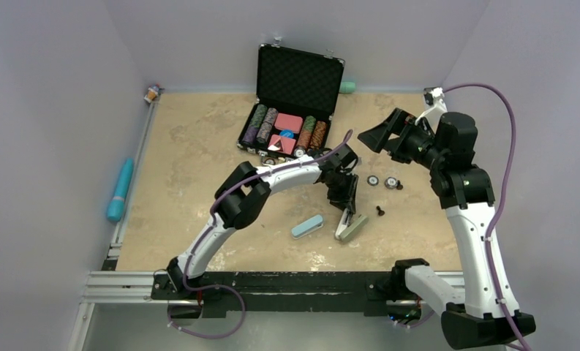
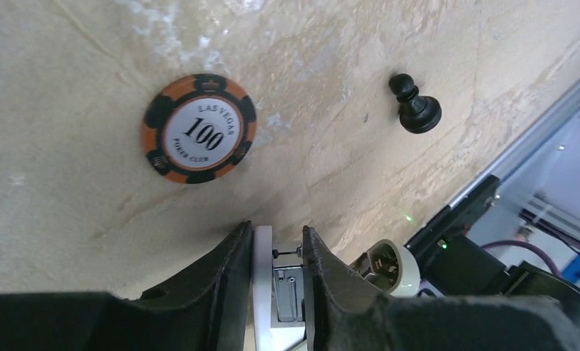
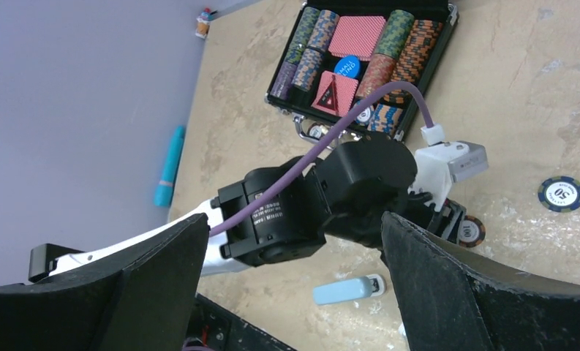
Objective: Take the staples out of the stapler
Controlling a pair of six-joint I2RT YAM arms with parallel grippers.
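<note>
Silvery-grey and hair-thin, the staples cannot be made out as a separate strip in any view. I judge that they sit in the grey metal channel (image 2: 288, 289) of the stapler (image 1: 350, 227), though that rail is too small to tell loaded from empty. The stapler lies hinged open on the tabletop (image 1: 191, 161), near the front edge, with its white half and grey-green half splayed apart.

Such a strip should be very light and stiff along its length, but slick and brittle at the glue lines. A hard pinch or any bend would likely snap it into bits. It is best taken by its long sides near the middle, or slid and tipped out of the rail while the body is held steady.

The left fingers (image 2: 221, 292) are clamped on the white half, with the channel showing in the narrow gap between them. A pale blue block (image 1: 307, 227) lies just beside the stapler on its left. A black pawn (image 2: 416, 106) stands near on the other side, and an orange poker chip (image 2: 199, 139) marked 100 lies flat a little beyond.

Farther back stands the open chip case (image 1: 294, 102). The right fingers (image 3: 447, 292) are spread wide and hold nothing. They hang in the air well apart from the stapler, facing the left arm.
</note>
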